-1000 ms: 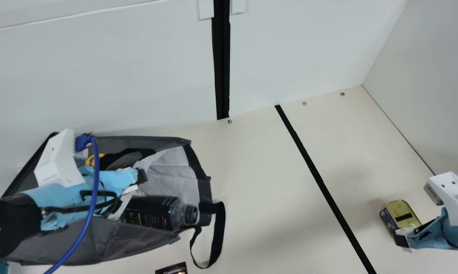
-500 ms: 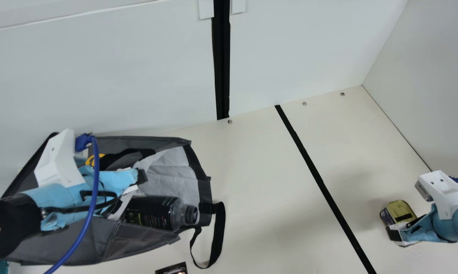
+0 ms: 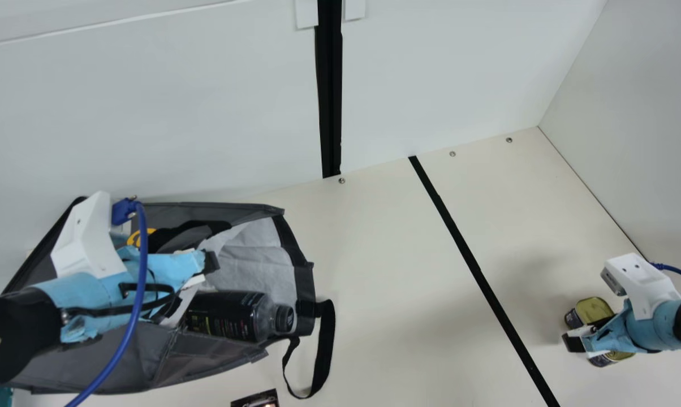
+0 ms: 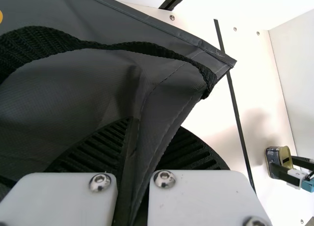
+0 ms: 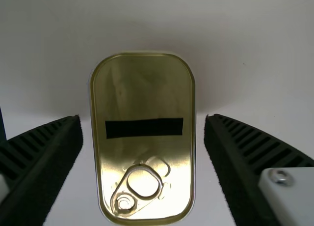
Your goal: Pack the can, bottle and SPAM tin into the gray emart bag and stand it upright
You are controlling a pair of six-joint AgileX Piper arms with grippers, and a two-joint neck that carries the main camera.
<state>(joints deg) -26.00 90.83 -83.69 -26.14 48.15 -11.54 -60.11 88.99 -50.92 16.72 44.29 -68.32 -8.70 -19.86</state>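
While the left gripper (image 4: 142, 152) pinches the bag (image 3: 261, 254), presumably to hold it open with the bottle (image 3: 227, 314) inside, the right gripper (image 5: 143, 120) is spread wide astride the tin (image 5: 142, 88) on the table (image 3: 397, 254), apparently for a grasp.

1 black line (image 3: 482, 274) crosses the cream table (image 3: 374, 254); 3 screws (image 3: 452, 154) sit near its rear edge, by the white wall (image 3: 148, 113).

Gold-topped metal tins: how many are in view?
1: the gold-topped oblong tin on the cream table, between the open jaws of the right gripper. The grey fabric bag may hide others.
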